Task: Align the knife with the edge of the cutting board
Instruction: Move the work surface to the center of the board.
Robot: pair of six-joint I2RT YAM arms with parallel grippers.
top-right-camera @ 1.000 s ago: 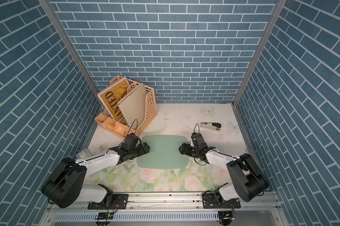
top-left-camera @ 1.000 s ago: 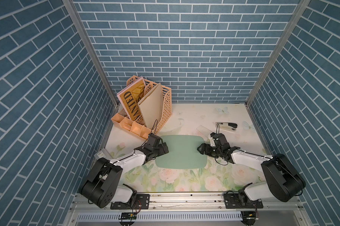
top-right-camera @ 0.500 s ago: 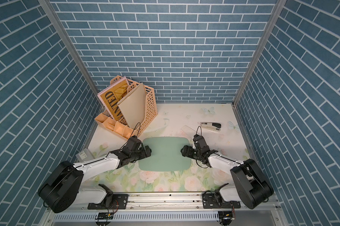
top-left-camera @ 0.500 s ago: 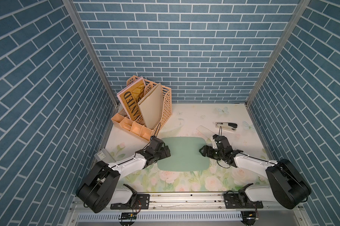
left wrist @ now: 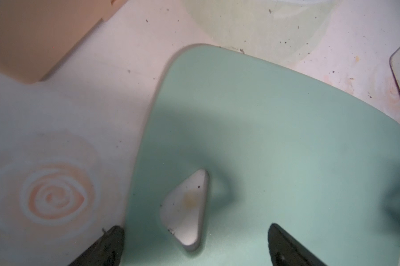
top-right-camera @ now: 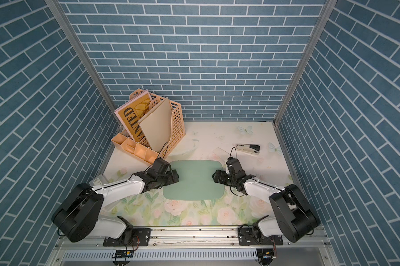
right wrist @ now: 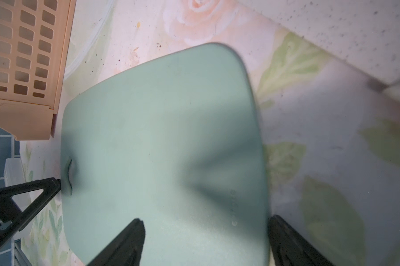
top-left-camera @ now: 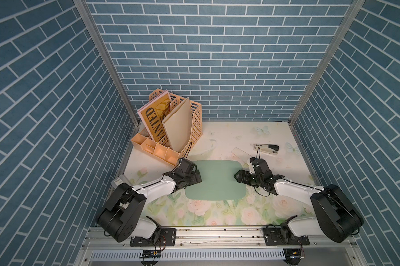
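Flat on the floral mat (top-left-camera: 217, 214), midway between the 2 arms: the cutting board (top-left-camera: 215, 182), with long sides set left to right in both top views. At its left short edge, by the triangular handle hole (left wrist: 185, 207), the left gripper (top-left-camera: 198, 177), spread wide and clamping nothing, with 1 finger (left wrist: 107, 248) over the mat and 1 over the green surface. At the opposite short edge, the right gripper (top-left-camera: 237, 179), likewise gaping wide and empty, with 1 finger (right wrist: 132, 239) above the board and 1 (right wrist: 286, 244) off its edge over the mat. No telling about fingertip contact with the board. Just beside the board's far right corner, the knife (top-left-camera: 240, 153): pale blade flat on the mat, slanted against the board's edges rather than parallel, handle end hidden behind the right wrist. Farther back and to the right, apart from the blade, a black-and-silver stapler (top-left-camera: 266, 148). In the far left corner, a peach desk organiser (top-left-camera: 195, 129) with a "WANTED" sheet and a beige folder inside.
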